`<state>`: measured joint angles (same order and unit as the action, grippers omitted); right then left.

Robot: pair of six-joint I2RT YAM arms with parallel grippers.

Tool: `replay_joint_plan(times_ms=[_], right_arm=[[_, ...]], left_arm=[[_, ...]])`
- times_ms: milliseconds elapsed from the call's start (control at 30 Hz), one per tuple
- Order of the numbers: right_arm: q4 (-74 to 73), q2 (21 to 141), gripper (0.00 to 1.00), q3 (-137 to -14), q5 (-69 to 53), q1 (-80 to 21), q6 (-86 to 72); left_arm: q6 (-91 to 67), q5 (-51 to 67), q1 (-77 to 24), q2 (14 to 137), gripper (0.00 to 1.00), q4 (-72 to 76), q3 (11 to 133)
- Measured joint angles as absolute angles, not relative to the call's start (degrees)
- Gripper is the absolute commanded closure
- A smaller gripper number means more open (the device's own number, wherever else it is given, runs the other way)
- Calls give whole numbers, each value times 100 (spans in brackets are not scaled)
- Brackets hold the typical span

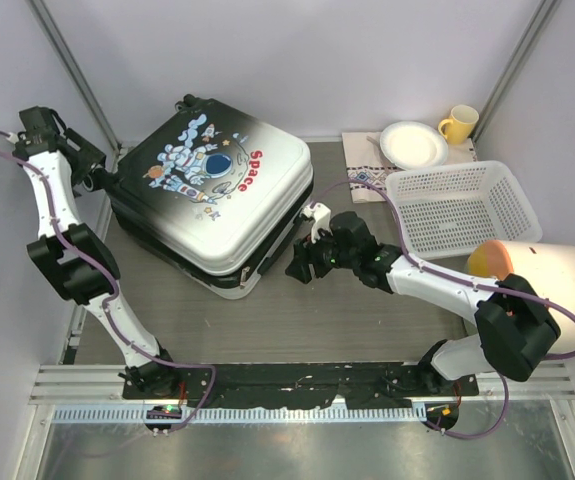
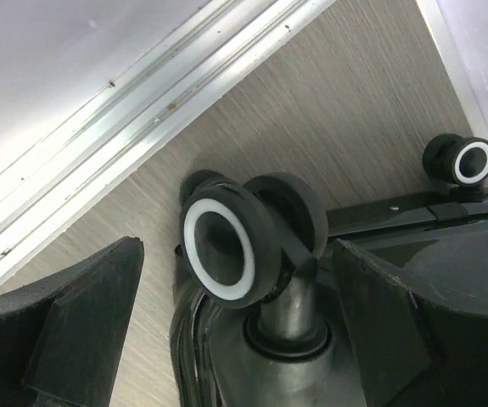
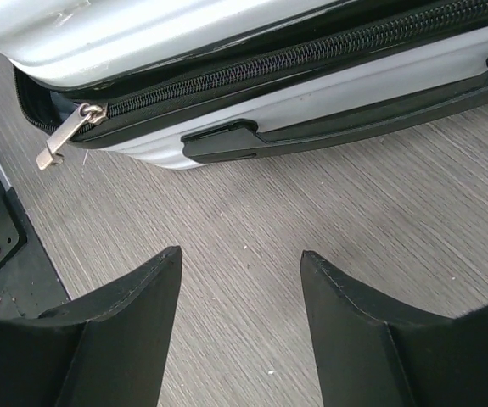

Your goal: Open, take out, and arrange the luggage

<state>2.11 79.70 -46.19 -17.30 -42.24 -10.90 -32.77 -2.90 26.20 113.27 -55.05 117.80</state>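
On the desk (image 1: 267,320), the luggage (image 1: 217,190) is laid flat; its wheel (image 2: 220,248) is straddled by the open left tool (image 2: 237,254); the right tool (image 3: 241,259) is held open, empty.

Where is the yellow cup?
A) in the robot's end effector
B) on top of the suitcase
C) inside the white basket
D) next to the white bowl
D: the yellow cup stands right beside the white bowl at the back right, behind the basket and well away from the suitcase.
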Motion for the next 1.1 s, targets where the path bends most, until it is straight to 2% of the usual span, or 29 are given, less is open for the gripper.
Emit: replay_joint_plan(times_ms=[300,367,467,500,567,600,667,700,767,800,833,1100], right_arm=[[340,7981,36,-4497,-1876,-4224,-1157],[375,7999,36,-4497,-1905,-4224,-1177],[443,8014,36,-4466,-1927,-4219,-1210],[462,8016,36,-4445,-1933,-4219,-1221],[469,8016,36,-4416,-1942,-4219,-1223],[467,8016,36,-4405,-1944,-4219,-1223],[464,8016,36,-4401,-1949,-4219,-1223],[467,8016,36,-4401,-1951,-4219,-1223],[462,8016,36,-4401,-1955,-4219,-1223],[458,8016,36,-4401,-1957,-4219,-1223],[456,8016,36,-4401,-1957,-4219,-1223],[423,7778,36,-4296,-1986,-4195,-1201]], left_arm=[[-3435,261,2582,11406,1,-4851,11382],[-3437,305,2554,11406,7,-4801,11316],[-3448,362,2545,11406,24,-4729,11284],[-3448,373,2545,11406,40,-4718,11268],[-3457,436,2547,11406,55,-4694,11212],[-3492,565,2556,11406,59,-4689,11190],[-3542,775,2543,11343,60,-4735,11190],[-3551,784,2530,11316,65,-4722,11190],[-3583,801,2523,11308,81,-4744,11192],[-3610,845,2523,11308,94,-4751,11192],[-3653,904,2539,11308,100,-4775,11192],[-4250,1551,2788,11045,100,-4598,10820]])
